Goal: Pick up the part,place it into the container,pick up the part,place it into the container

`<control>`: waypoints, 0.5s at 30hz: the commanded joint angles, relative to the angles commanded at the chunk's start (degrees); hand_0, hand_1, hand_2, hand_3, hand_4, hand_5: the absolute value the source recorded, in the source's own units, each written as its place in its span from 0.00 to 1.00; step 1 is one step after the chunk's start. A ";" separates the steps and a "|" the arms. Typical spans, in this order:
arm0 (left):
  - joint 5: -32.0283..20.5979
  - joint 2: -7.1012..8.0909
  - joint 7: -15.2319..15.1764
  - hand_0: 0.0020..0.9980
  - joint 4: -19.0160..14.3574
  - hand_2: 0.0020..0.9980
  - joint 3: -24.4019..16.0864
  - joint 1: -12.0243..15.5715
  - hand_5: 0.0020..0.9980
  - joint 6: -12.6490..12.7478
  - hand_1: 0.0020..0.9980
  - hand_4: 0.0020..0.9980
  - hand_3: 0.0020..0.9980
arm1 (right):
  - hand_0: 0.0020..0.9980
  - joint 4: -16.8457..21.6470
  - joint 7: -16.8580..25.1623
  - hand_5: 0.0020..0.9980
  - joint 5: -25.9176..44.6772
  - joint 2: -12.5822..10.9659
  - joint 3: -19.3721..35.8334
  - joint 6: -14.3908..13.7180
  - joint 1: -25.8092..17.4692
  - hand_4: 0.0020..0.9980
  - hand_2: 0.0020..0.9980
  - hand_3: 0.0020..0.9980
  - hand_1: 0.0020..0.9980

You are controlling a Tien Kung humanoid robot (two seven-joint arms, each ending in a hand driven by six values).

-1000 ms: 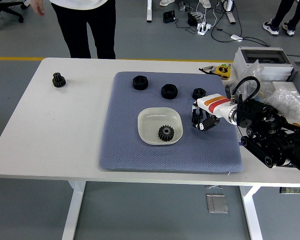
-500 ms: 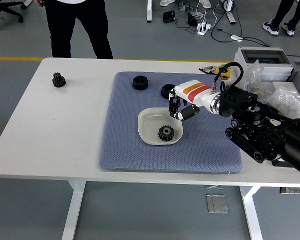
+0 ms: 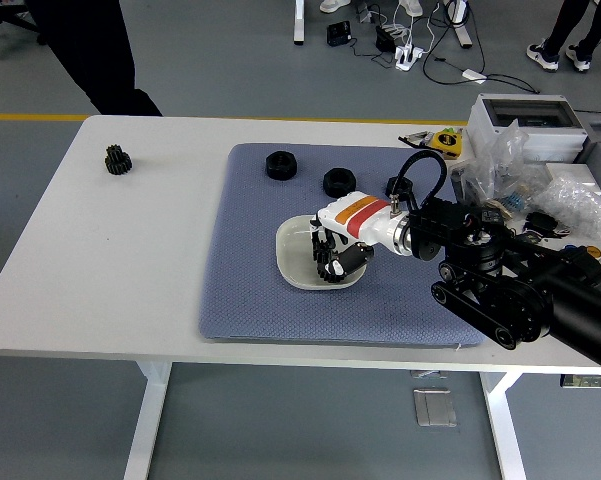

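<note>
Over the bowl [image 3: 292, 262], the right hand [image 3: 336, 254] is arriving from the mat's [image 3: 250, 290] right side, fingers curling around a part; release is likely coming next.

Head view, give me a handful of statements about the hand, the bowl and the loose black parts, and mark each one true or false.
1. The right hand is over the white bowl. True.
2. The bowl sits on bare white table. False: it sits on the blue mat.
3. A lone gear lies on the table, left of the mat. True.
4. The left hand is reaching for that gear. False: no left hand is in view.
5. Black parts lie along the mat's far edge, such as one nut. True.
</note>
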 joint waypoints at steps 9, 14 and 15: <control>-0.32 0.02 -0.07 0.67 -0.04 0.71 0.28 -0.10 0.59 0.04 0.68 0.69 0.59 | 0.25 -1.86 0.01 0.34 0.31 0.10 -0.72 -0.48 -0.10 0.67 0.47 0.49 0.41; -0.33 0.01 -0.04 0.67 -0.07 0.71 0.31 -0.04 0.59 0.10 0.68 0.69 0.59 | 0.25 -2.42 0.20 0.35 0.29 0.60 -0.80 -0.45 -0.14 0.70 0.49 0.49 0.42; -0.27 0.02 -0.01 0.67 -0.08 0.71 0.27 -0.03 0.59 0.11 0.68 0.69 0.59 | 0.25 -2.48 0.23 0.35 0.24 0.64 -0.80 -0.36 -0.14 0.70 0.49 0.49 0.42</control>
